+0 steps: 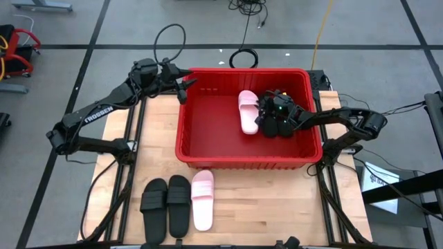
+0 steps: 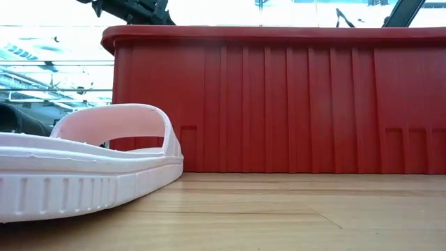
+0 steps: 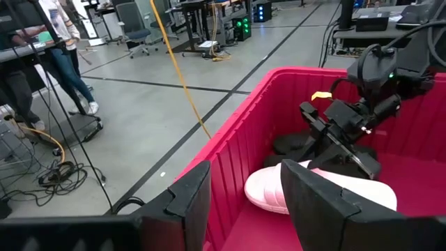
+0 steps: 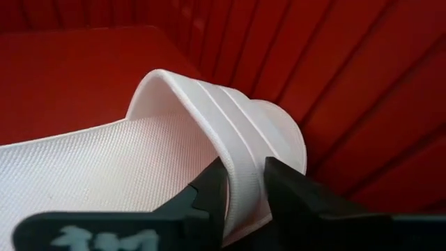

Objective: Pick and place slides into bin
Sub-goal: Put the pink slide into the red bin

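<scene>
The red bin (image 1: 208, 131) stands in the middle of the table. A pale pink slide (image 1: 247, 111) lies on its floor, toe toward the far wall. My right gripper (image 1: 264, 111) reaches in from the right and is shut on that slide's strap. Black slides (image 1: 274, 128) lie under the right arm, partly hidden by it. My left gripper (image 1: 187, 86) hangs open above the bin's far left corner and holds nothing. Two black slides (image 1: 166, 205) and another pink slide (image 1: 202, 199) lie sole-down near the table's front edge. My right gripper pinches the pink slide's strap (image 4: 244, 171) at its side edge, one finger (image 4: 212, 188) under the strap's arch and one (image 4: 282, 188) outside it. The fingers come slanting down from the table's right side. The slide's sole (image 4: 104, 164) lies along the bin's floor.
The bin's ribbed wall (image 2: 279, 97) fills the low view behind the front pink slide (image 2: 83, 164). The left half of the bin's floor is bare. Wood shows on both sides of the bin. People stand in the room beyond the table.
</scene>
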You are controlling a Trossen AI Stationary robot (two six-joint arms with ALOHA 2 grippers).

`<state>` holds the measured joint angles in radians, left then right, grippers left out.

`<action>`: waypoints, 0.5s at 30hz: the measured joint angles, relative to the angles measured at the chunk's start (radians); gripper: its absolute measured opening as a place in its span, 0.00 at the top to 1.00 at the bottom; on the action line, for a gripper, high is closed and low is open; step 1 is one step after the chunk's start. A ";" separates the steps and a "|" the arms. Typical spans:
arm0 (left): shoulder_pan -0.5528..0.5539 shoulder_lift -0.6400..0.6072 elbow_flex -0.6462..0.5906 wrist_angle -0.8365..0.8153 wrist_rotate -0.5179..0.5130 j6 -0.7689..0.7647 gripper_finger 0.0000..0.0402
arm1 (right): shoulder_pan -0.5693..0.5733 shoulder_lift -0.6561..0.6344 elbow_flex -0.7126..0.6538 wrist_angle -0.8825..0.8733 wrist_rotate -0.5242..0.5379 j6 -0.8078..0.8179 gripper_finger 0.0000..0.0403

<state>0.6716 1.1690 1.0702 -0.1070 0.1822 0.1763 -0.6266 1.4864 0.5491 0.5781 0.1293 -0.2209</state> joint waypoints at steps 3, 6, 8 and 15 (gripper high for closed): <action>0.000 0.000 0.000 0.000 0.000 -0.003 0.56 | 0.000 0.000 0.000 -0.019 0.001 0.006 0.73; 0.000 0.000 0.000 0.000 0.000 -0.004 0.56 | 0.000 0.001 0.000 -0.028 0.007 0.017 0.66; 0.000 0.000 0.000 0.000 0.000 -0.007 0.56 | -0.001 0.001 0.000 -0.029 0.018 0.029 0.62; 0.000 0.000 0.000 0.000 0.000 -0.011 0.56 | 0.000 0.001 0.012 -0.058 0.005 0.074 0.48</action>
<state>0.6720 1.1690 1.0706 -0.1074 0.1822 0.1658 -0.6270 1.4876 0.5614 0.5205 0.1340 -0.1469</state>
